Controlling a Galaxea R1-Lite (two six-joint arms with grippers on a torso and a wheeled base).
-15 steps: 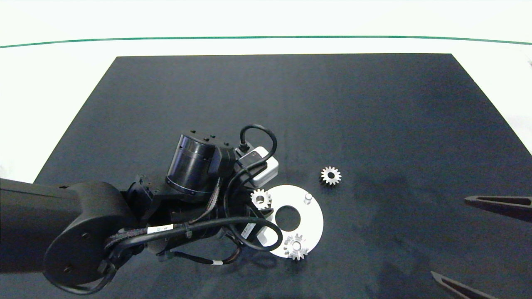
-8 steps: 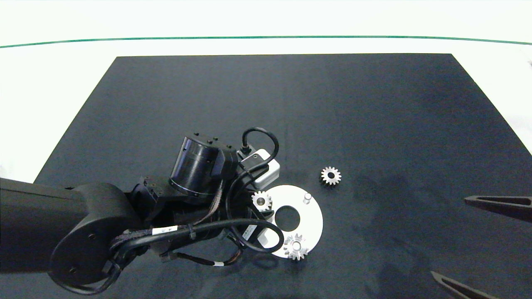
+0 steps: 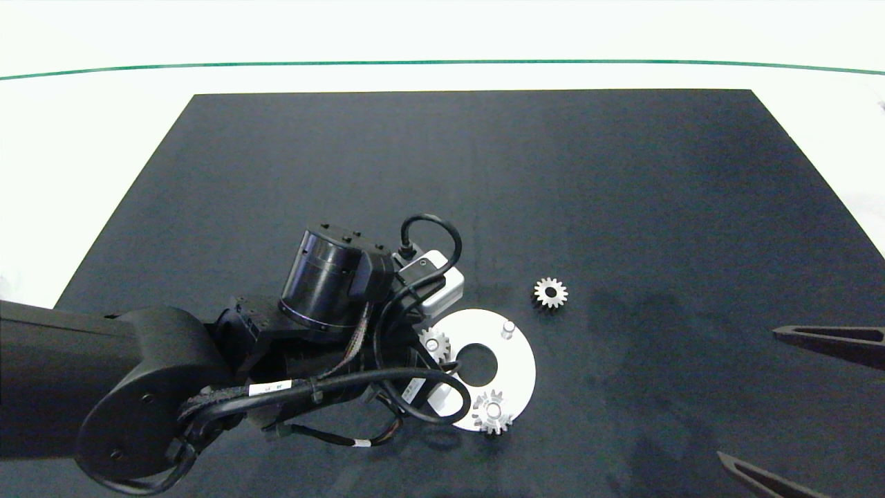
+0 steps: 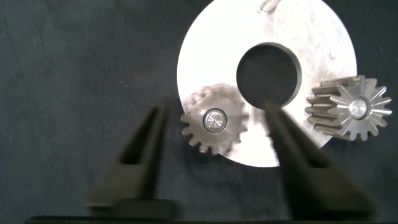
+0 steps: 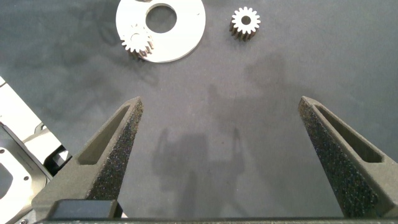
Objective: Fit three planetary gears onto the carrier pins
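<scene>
Left gripper (image 4: 211,134): we see its fingers spread apart, straddling one gear (image 4: 214,120) seated on a pin at the white disc (image 3: 518,360) rim, touching neither side. Second gear (image 3: 492,411) seated on the near-side pin. Third gear (image 3: 550,292) loose on the black mat (image 3: 622,207), just beyond the disc; one pin (image 3: 508,327) bare. Right gripper (image 5: 221,134) parked wide open, well apart at the mat's right.

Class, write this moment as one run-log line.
left gripper: open, straddling seated gear | second gear: on pin | third gear: loose on mat | one carrier pin: bare | right gripper: open, idle
</scene>
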